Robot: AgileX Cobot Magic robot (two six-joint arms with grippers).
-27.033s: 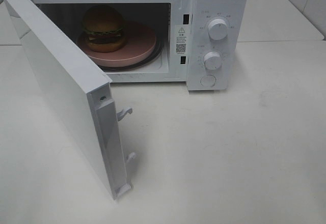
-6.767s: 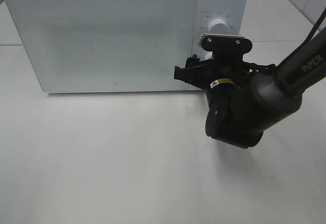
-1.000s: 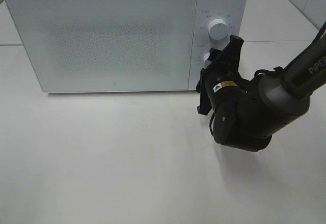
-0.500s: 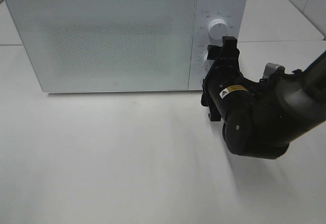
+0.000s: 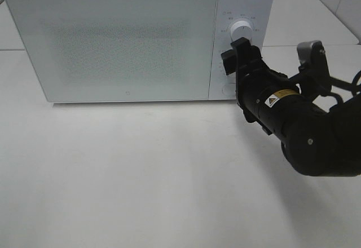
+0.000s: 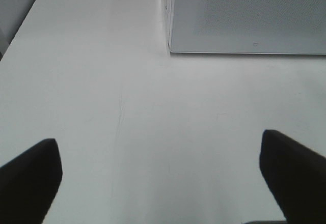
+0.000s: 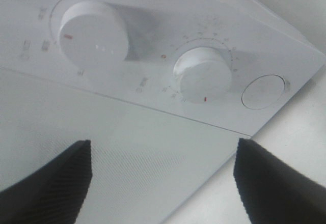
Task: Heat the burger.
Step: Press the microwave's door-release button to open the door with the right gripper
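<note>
Since the microwave (image 5: 124,39) is shut, the burger is out of sight, probably inside. Right gripper (image 5: 234,56) sits near the lower knob (image 7: 202,74), jaws apart, empty. Left gripper (image 6: 163,178) has jaws apart over the desk (image 6: 127,107). Risk: an off-centre close slips off the knob or nudges the upper knob (image 7: 91,35), giving a wrong setting.

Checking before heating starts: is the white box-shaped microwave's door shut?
Shut. The frosted white microwave door lies flush with the white control panel, no gap visible.

Glossy black right arm (image 5: 310,138) carries a yellow warning label (image 5: 280,97) and, seemingly, a grey bracket (image 5: 312,56).
</note>
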